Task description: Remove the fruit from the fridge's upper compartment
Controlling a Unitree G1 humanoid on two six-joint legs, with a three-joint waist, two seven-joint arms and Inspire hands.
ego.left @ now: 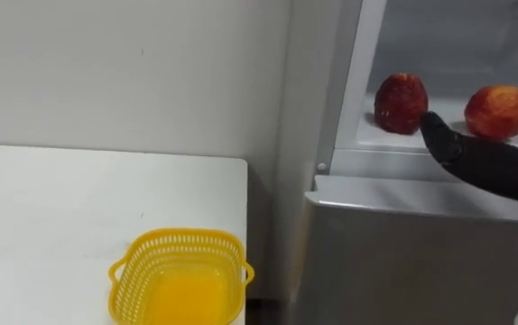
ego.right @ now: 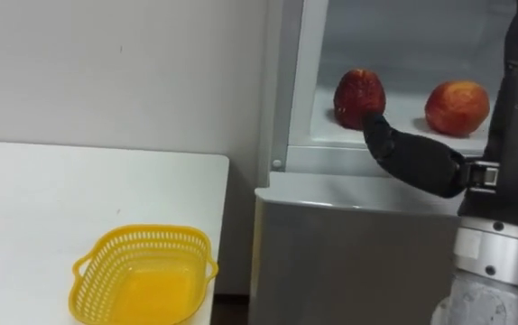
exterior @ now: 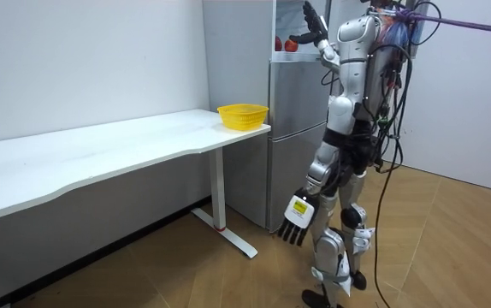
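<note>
In the left eye view we see the right hand (ego.left: 483, 166) in the upper fridge (ego.left: 448, 41), fingers straight, perhaps touching the dark red fruit (ego.left: 401, 103), gripping nothing; the right eye view agrees; the room view shows the left hand (exterior: 297, 221) hanging open.

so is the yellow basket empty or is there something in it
Empty: inside the yellow basket only its bare floor shows; the dark red fruit and the orange-red fruit sit on the fridge shelf.

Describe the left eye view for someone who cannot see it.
The robot's right hand, fingers straight, reaches into the open upper fridge toward a dark red fruit beside an orange-red fruit. An empty yellow basket sits on the white table.
</note>
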